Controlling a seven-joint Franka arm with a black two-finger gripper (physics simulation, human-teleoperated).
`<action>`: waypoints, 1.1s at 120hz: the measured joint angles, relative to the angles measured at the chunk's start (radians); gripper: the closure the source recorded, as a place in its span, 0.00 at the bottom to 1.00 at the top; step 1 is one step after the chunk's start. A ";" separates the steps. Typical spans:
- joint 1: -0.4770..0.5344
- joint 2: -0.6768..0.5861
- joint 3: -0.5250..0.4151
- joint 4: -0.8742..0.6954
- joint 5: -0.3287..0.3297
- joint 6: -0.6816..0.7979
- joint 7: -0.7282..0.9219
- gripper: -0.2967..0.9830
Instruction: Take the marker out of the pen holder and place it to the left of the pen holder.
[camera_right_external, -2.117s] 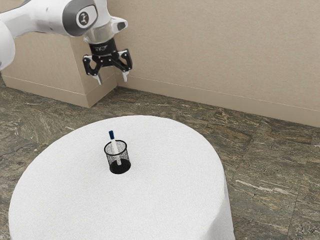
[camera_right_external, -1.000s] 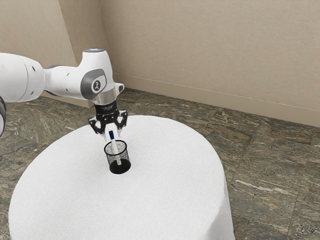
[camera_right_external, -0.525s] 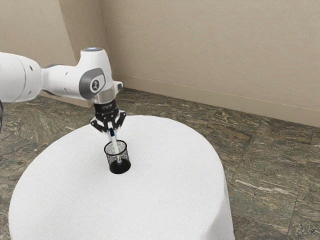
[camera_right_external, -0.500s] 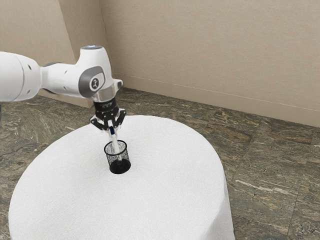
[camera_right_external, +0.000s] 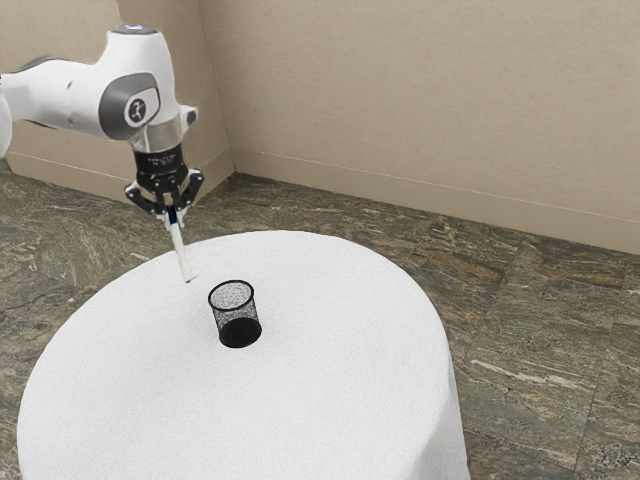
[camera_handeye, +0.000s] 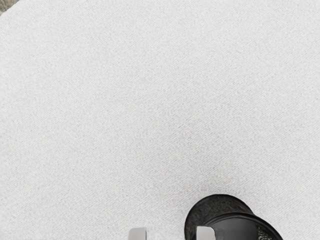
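At the exterior view's left, the white arm (camera_right_external: 65, 95) reaches in over the far side, its wrist bent so the gripper (camera_right_external: 174, 216) points down. Its fingers are drawn in on the marker (camera_right_external: 180, 250), gripping the blue end; the white body slants down and right, out of the holder. Just right of the marker's lower end and nearer, the black mesh pen holder (camera_right_external: 236, 316) stands upright on the white-clothed table (camera_right_external: 330, 400). Farther right lie stone floor (camera_right_external: 540, 330) and beige wall (camera_right_external: 430, 100).
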 joint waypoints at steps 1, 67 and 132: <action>0.002 0.004 0.002 0.000 0.003 -0.006 0.000 0.82; 0.160 0.195 0.012 -0.039 -0.059 -0.134 0.171 0.78; 0.063 0.001 -0.111 0.165 -0.129 -0.135 0.371 0.29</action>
